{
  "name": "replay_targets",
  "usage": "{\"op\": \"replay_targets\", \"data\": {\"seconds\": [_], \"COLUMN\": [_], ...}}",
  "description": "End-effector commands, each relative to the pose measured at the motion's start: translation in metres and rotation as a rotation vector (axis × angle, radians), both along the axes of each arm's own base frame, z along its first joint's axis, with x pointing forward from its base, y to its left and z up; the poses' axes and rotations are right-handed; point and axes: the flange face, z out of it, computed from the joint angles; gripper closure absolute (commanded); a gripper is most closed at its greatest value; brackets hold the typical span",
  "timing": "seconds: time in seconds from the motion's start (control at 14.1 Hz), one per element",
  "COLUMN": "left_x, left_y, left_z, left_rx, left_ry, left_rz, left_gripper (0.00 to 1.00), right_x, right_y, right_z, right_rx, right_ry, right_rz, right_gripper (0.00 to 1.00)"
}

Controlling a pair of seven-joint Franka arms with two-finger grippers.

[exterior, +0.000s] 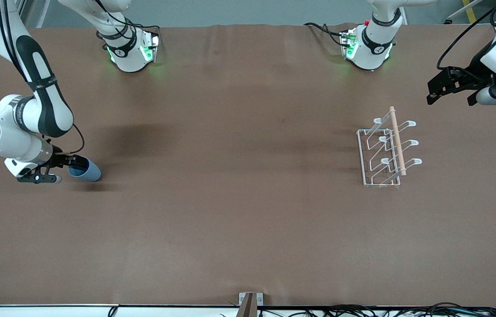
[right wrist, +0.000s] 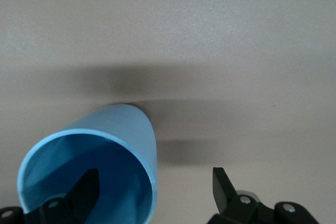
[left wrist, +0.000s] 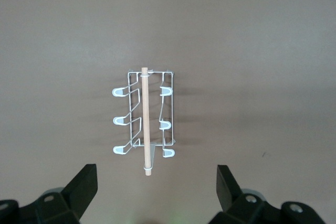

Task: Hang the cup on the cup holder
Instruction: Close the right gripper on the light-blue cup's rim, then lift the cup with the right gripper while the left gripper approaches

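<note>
The light-blue cup stands upright at the right arm's end of the table, its mouth toward my right gripper. In the right wrist view the cup fills the lower corner. My right gripper is open; one finger is inside the cup's mouth and the other is outside, with the cup wall between them. The white wire cup holder with its wooden rod stands toward the left arm's end. My left gripper is open and empty, up in the air beside the holder.
The brown table carries only the cup and the holder. The two arm bases stand along the table's edge farthest from the front camera. Cables lie along the edge nearest that camera.
</note>
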Motion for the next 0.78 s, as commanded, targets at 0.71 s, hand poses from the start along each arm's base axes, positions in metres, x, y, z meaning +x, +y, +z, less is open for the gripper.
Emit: {"op": "replay_targets", "data": {"seconds": [0.71], "left_x": [-0.019], "left_y": [0.001], "left_z": [-0.007], "left_rx": [0.01], "left_ry": [0.174], "left_rz": [-0.009], "left_gripper": [0.0], "right_x": [0.019], "right_y": [-0.001], "right_z": [0.039], "right_rx": [0.007], "right_ry": [0.003], "right_rz": [0.028], "right_gripper": [0.96]}}
